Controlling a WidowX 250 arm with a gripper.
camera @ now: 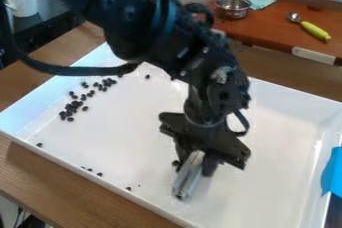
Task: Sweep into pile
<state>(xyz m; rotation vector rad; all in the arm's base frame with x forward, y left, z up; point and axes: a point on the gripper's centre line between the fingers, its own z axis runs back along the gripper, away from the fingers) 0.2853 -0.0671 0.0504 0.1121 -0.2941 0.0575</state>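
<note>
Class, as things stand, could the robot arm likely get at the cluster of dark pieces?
Probably yes: mostly bare tray floor separates its hand from the cluster, and nothing upright seems to stand between them.

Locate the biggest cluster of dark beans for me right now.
In the camera view, the biggest cluster of dark beans is on the left side of the white tray, just inside its upper-left wall.

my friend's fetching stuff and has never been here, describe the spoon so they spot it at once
Look past the far side of the big white tray to the reddish-brown surface at the upper right. The spoon lies there, to the right of the round metal bowl. Unlike the all-silver bowl, it has a chunky yellow-green handle.
</note>
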